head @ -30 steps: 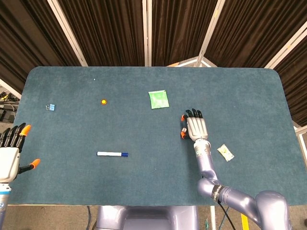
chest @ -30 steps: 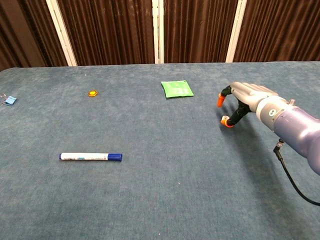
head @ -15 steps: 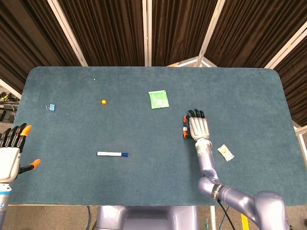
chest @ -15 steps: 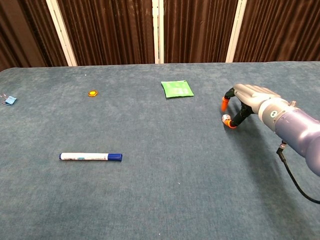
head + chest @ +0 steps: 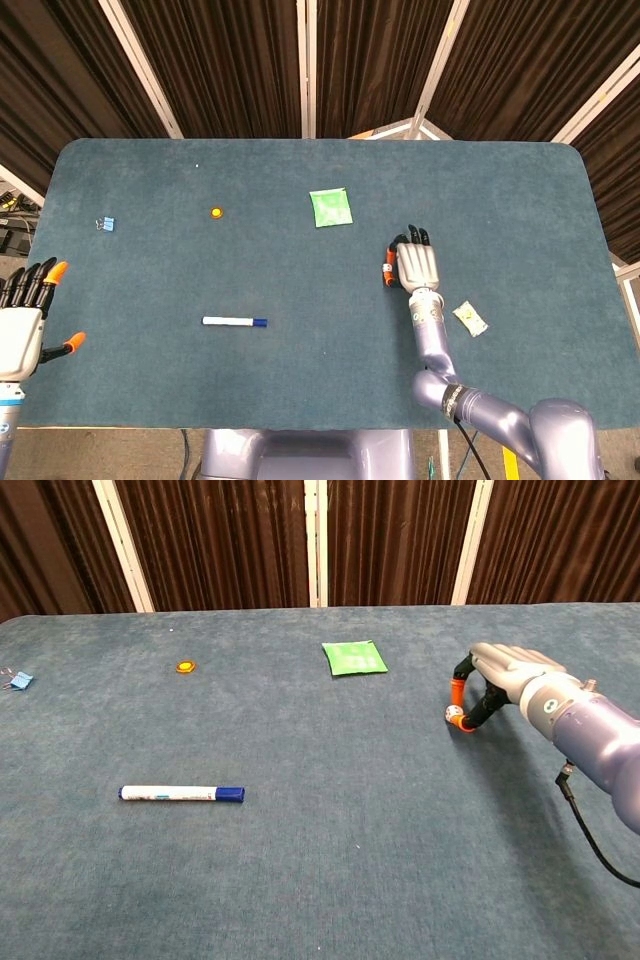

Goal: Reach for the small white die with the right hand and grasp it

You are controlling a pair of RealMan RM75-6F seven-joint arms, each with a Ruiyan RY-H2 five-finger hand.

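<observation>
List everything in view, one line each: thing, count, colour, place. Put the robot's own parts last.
die: one, white, right of table centre, between the right hand's orange fingertips
packet: one, green, flat, near the table's middle, toward the far side
marker: one, white with blue cap, left of centre, near side
disc: one, orange-yellow, far left part
clip: one, light blue, near the left edge
wrapper: one, pale yellowish, right of the right forearm
table: one, teal cloth
left hand: fingers apart, holding nothing, at the left edge
right hand: fingers curled around the die
</observation>
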